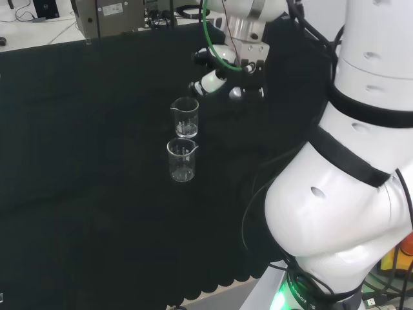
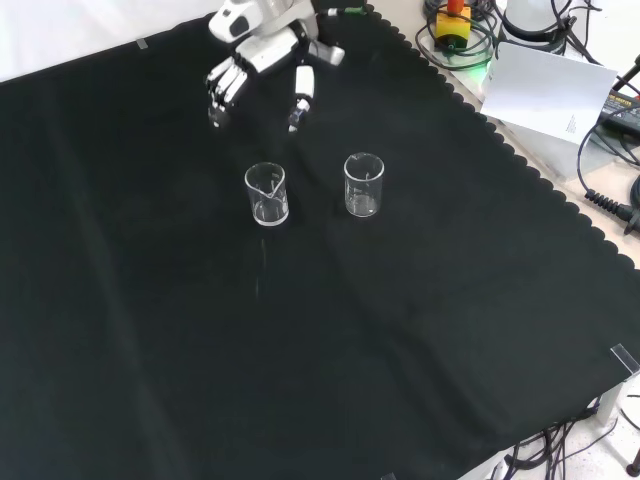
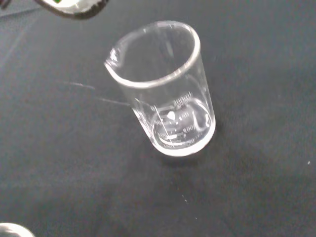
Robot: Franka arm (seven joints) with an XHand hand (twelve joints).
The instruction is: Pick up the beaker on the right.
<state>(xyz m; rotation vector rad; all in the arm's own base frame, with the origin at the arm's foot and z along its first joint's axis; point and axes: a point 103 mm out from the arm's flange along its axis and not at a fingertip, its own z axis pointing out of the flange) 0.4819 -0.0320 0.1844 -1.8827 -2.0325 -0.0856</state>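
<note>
Two clear empty glass beakers stand upright on the black cloth. In the front view one beaker [image 2: 267, 193] is on the left and the other beaker [image 2: 364, 185] is on the right. In the head view they are the farther beaker [image 1: 184, 117] and the nearer beaker [image 1: 182, 159]. The hand [image 2: 255, 55] hangs open above the cloth, beyond the left beaker in the front view and touching nothing. In the head view the hand [image 1: 216, 74] is just right of the farther beaker. The wrist view has one beaker [image 3: 168, 94] close up and a second rim [image 3: 10, 229] at the picture's corner.
The cloth's scalloped edge [image 2: 520, 165] runs down the right of the front view, with a white sheet [image 2: 545, 85] and cables beyond it. Grey equipment [image 1: 110, 14] stands past the bench's far edge in the head view. The arm's white links [image 1: 348, 181] take up that view's right.
</note>
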